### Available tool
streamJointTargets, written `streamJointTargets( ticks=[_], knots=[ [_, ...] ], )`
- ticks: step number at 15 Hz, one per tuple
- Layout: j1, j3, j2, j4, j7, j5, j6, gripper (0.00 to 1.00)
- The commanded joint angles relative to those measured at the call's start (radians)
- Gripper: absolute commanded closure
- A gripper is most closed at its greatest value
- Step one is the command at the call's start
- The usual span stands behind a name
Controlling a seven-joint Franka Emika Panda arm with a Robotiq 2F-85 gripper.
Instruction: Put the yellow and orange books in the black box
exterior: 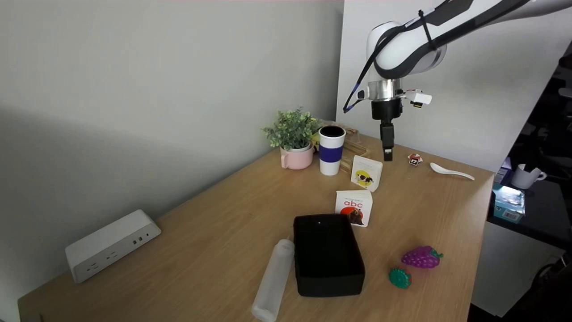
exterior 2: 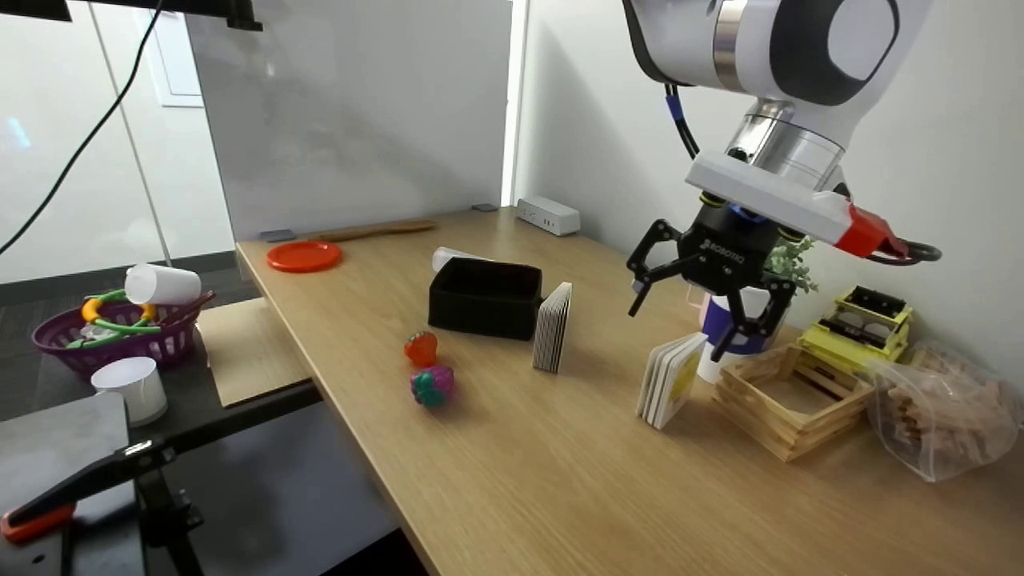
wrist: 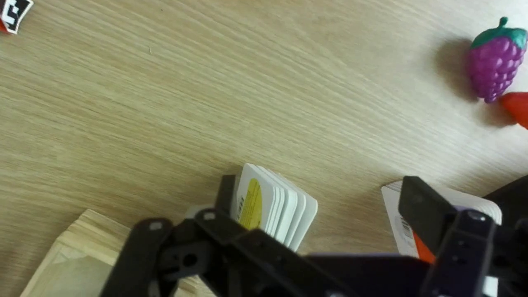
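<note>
1. The gripper was held raised above the table, its two fingers spread wide apart, and nothing was gripped between them.
2. The yellow book was stood upright on the table, its pages slightly fanned, near the wooden crate; in the wrist view it was partly covered by the gripper.
3. The orange book was likewise stood on edge, just beside one end of the black box; whether the two were touching could not be told.
4. The black box was set on the table with its open side up, and both books were seen outside it.
5. Along a long side of the black box, a translucent bottle was laid flat.
6. On the opposite side, a purple grape toy and a red strawberry toy were placed close together.
7. A white cup with a purple band was seen next to a plant in a pink pot.
</note>
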Motion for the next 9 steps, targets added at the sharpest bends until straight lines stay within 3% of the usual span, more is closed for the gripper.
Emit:
streamJointTargets(
  ticks=[1, 5, 9],
  knots=[
    [0.022, -0.011, 0.045, 0.052, 0.106, -0.031, 0.048, 0.00],
    [0.044, -0.019, 0.072, 0.070, 0.221, -0.084, 0.114, 0.00],
    [0.050, -0.014, 0.119, 0.119, 0.263, -0.101, 0.104, 0.00]
  ],
)
